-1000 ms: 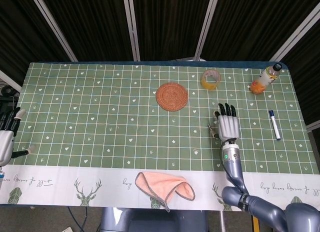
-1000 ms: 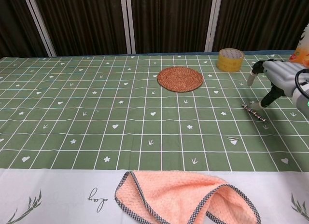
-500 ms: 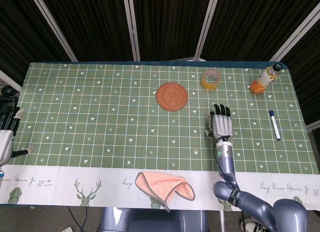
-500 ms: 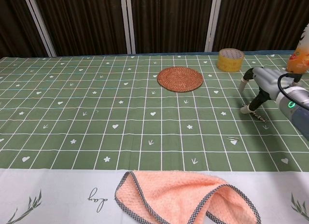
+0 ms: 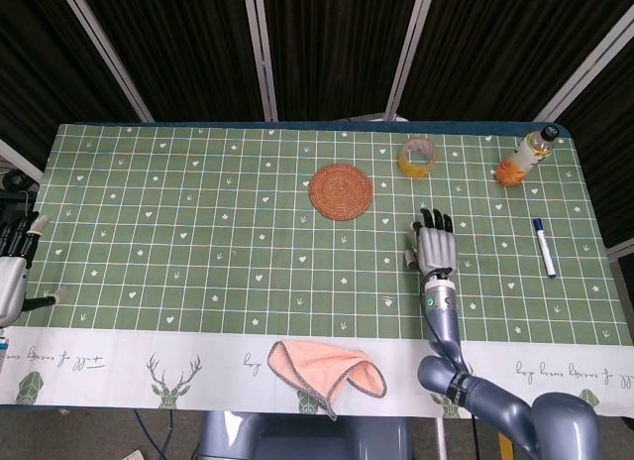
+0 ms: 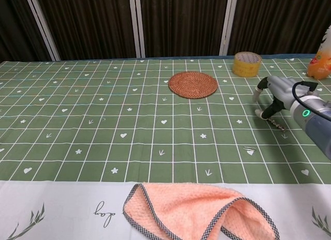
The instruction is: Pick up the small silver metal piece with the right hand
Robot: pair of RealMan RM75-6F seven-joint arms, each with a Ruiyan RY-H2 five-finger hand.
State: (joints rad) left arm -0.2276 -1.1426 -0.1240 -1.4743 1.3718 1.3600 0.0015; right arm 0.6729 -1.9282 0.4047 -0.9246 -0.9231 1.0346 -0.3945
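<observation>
Over the last second the right hand [image 6: 276, 95] has slid leftward and come down over the small silver metal piece [image 6: 277, 125], so that in the chest view its thumb tip now sits on the counter [image 6: 103, 121] at the far-left end of the piece, where a second ago it hovered to the right of it. The piece is a thin, rod-like strip lying flat on the green checked cloth, right of the round woven rattan coaster [image 6: 192, 85] and nearer the robot than the yellow roll of tape [image 6: 246, 63]; only its lower-right end shows beyond the hand, and in the head view it is hidden under the palm [image 5: 433, 250]. The fingers arch downward with a gap between thumb and the others; nothing is held yet, so the hand reads as apart, poised around the piece. The left hand [image 5: 12, 267] rests at the far left edge, fingers loosely spread, holding nothing. To finish the step well, I judge the thumb and an opposing fingertip should close across the narrow width of the strip rather than along its length, pressing lightly into the cloth so the tips get under the edge. A flat, slick metal piece will likely skid or pivot away if one fingertip lands first, so closing should be slow and even, with the lift only after the pinch is plainly firm.
</observation>
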